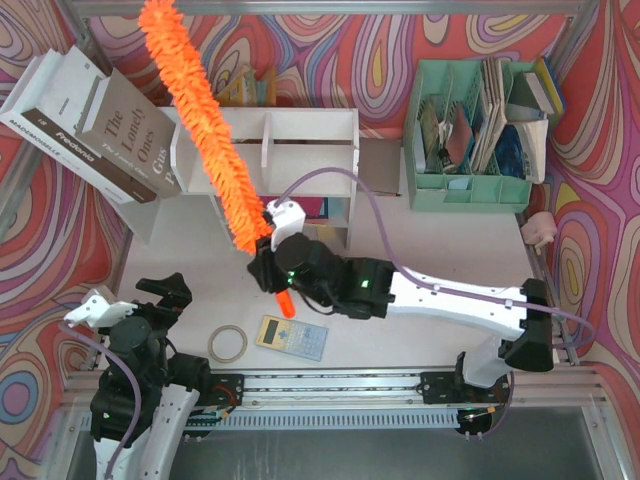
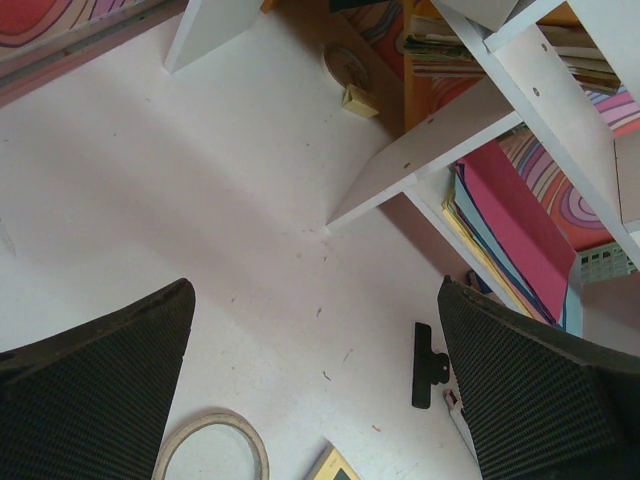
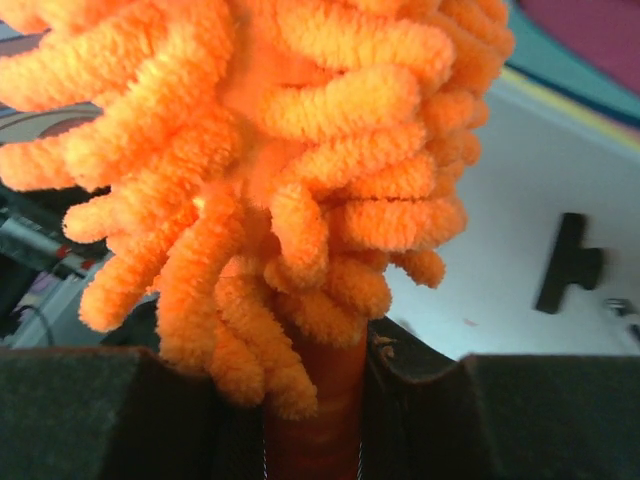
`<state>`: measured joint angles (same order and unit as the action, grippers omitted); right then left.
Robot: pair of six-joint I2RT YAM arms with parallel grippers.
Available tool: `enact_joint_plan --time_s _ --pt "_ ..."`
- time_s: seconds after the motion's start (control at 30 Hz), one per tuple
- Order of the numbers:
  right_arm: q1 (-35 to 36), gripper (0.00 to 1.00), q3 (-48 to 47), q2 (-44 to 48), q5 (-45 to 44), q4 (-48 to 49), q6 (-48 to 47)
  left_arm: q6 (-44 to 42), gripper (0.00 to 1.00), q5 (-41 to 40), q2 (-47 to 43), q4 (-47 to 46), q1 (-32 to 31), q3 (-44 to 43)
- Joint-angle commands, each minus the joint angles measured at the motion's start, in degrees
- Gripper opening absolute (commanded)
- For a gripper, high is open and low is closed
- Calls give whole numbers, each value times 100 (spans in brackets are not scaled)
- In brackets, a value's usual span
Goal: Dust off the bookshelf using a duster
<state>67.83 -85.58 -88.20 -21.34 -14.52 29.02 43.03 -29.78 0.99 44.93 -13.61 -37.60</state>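
The bright-orange fluffy duster (image 1: 195, 110) runs diagonally from the top left down across the white bookshelf (image 1: 300, 135); whether it touches the shelf I cannot tell. My right gripper (image 1: 272, 262) is shut on its orange handle (image 3: 325, 410), whose end pokes out below the jaws in the top view. In the right wrist view the chenille head (image 3: 270, 150) fills most of the picture. My left gripper (image 1: 165, 292) stands open near the table's front left, with nothing between its fingers (image 2: 100, 390). The bookshelf's boards (image 2: 440, 130) show at the upper right of the left wrist view.
A roll of tape (image 1: 228, 343) and a yellow calculator (image 1: 291, 336) lie near the front edge. A black clip (image 2: 425, 365) lies on the table by the shelf. Large books (image 1: 95, 130) lean at the back left. A mint-green organizer (image 1: 470, 140) stands at the back right.
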Motion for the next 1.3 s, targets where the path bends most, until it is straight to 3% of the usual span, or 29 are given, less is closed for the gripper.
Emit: enact_joint_plan --time_s 0.0,0.6,0.93,1.27 --pt "169 0 123 -231 75 922 559 -82 99 -25 -72 19 25 -39" --pt "376 0 -297 -1434 1358 1201 413 -61 98 -81 -73 7 25 -3" --pt "596 0 113 -971 1079 1800 54 -73 99 -45 -73 -10 25 12" --pt "512 0 38 -1262 890 1255 508 -74 98 -28 -73 -14 25 20"
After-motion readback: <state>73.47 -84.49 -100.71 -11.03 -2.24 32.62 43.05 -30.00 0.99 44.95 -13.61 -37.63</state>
